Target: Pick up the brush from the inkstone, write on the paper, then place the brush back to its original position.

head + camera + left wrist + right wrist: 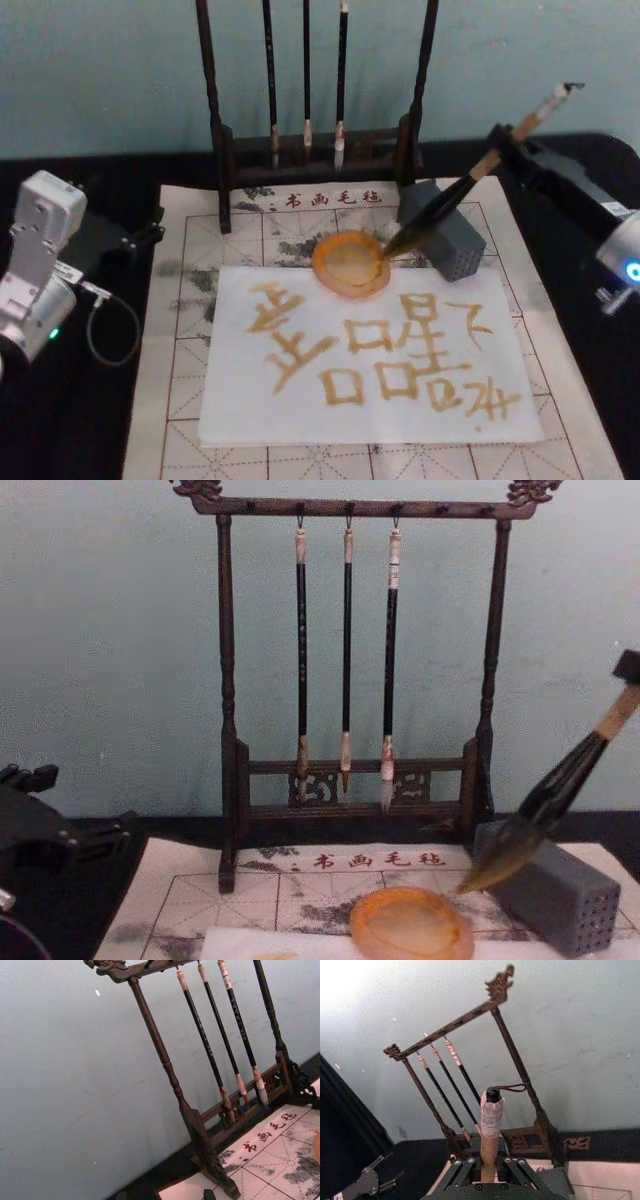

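Resting at the desk's left side, the left gripper (pixel 140 236) lies well apart from the paper (pixel 300 410); it is open. Below and left of the right jaws, the inkstone (pixel 350 265) sits at the paper's far edge. The right gripper (pixel 508 142) has its jaws closed on the brush (pixel 450 200), whose bristles slant down from them to the inkstone's right rim, beside a grey block (pixel 465 255).

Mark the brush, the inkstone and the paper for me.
the brush (pixel 440 206), head view, black lower section
the inkstone (pixel 319 266), head view, left rim
the paper (pixel 250 412), head view, blank lower-left area
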Robot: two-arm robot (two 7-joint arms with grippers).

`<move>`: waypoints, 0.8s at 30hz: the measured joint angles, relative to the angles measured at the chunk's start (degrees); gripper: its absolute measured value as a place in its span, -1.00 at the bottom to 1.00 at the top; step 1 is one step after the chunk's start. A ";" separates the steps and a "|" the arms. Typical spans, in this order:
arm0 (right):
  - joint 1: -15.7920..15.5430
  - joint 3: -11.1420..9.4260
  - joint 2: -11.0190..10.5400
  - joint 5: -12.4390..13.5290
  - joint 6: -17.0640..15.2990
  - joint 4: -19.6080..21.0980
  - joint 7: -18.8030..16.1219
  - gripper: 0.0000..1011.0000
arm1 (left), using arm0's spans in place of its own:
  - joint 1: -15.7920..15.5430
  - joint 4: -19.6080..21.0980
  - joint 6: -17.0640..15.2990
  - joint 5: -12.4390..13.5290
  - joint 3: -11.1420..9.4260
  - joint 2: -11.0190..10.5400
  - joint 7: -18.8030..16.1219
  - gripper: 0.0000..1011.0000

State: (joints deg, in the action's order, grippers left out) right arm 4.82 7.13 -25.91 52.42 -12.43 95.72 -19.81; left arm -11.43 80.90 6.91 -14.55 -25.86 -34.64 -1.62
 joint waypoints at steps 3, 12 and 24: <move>1.93 0.79 0.77 1.60 -1.60 -1.82 0.86 -0.64 | 0.00 0.00 0.00 0.00 0.00 0.00 0.00 0.98; 7.06 2.43 2.96 6.86 -6.44 -8.24 2.70 -0.64 | 0.00 0.00 0.00 0.00 0.00 0.00 0.00 0.98; 10.90 2.63 6.35 15.02 -11.44 -15.49 4.82 -0.64 | 0.00 0.00 0.00 0.00 0.00 0.00 0.00 0.98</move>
State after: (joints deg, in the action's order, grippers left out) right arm 15.73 9.76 -19.57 67.44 -23.87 80.24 -14.99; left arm -11.43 80.90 6.91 -14.55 -25.86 -34.65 -1.62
